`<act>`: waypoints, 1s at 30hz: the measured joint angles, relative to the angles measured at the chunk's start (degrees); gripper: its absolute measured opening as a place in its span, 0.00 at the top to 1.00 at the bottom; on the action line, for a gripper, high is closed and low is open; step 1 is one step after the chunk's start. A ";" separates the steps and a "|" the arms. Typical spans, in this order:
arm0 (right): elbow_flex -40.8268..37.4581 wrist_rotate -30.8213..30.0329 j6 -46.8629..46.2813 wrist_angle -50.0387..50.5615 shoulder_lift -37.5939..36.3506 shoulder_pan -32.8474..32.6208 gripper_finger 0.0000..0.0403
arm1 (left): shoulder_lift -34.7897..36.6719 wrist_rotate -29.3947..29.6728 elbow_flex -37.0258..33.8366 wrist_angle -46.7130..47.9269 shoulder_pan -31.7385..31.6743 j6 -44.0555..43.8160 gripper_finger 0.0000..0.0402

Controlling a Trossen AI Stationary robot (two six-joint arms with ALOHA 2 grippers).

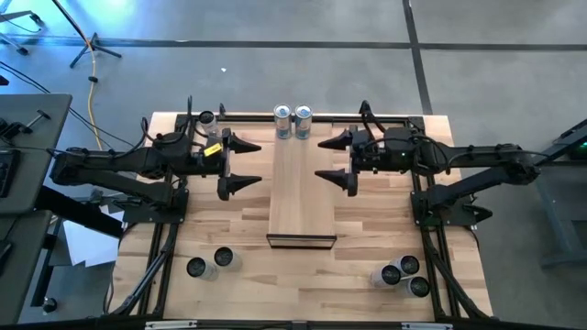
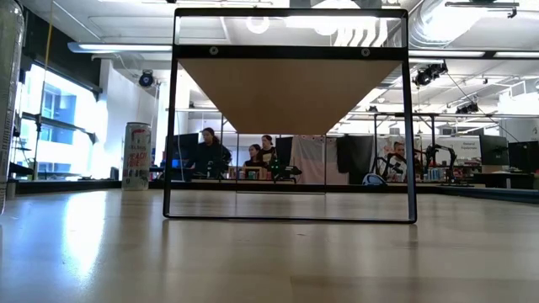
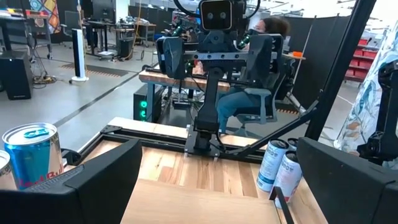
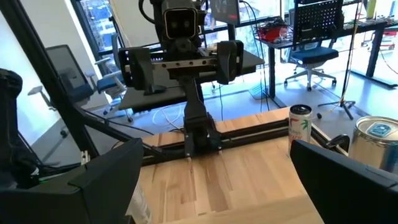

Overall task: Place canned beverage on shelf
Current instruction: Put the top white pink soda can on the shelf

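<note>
Both claws are spread wide and holding nothing, left gripper (image 1: 238,163) and right gripper (image 1: 336,161) flanking the shelf (image 1: 302,197). Two cans (image 1: 293,121) already stand at its far end; spare cans (image 1: 209,263) wait near the table's front edge. Probably thin-walled and slick, so grab mid-body, gently.

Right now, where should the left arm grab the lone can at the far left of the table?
Grip its round wall at mid-height, fingers on opposite sides. The can stands upright and alone, so a level approach from the table's middle looks best; the open left gripper is nearest. The right gripper waits open beside the shelf.
</note>
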State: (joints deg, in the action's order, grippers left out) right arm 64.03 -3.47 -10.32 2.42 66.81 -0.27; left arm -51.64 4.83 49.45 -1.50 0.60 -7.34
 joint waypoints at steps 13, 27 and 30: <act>0.00 -1.62 -16.83 -0.11 0.00 0.00 0.02 | -0.09 -0.03 0.00 0.27 -0.59 2.06 0.00; 0.02 -13.51 -18.51 3.28 0.00 0.53 0.02 | -2.62 11.15 7.24 13.58 -4.51 -11.29 0.00; 0.04 -15.38 -15.02 5.09 0.00 1.82 0.02 | -4.99 12.71 12.18 23.42 -8.52 -15.91 0.00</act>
State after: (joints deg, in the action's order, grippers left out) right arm 64.07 -18.85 -25.34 7.50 66.81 1.54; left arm -56.62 17.54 61.64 21.92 -7.92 -23.25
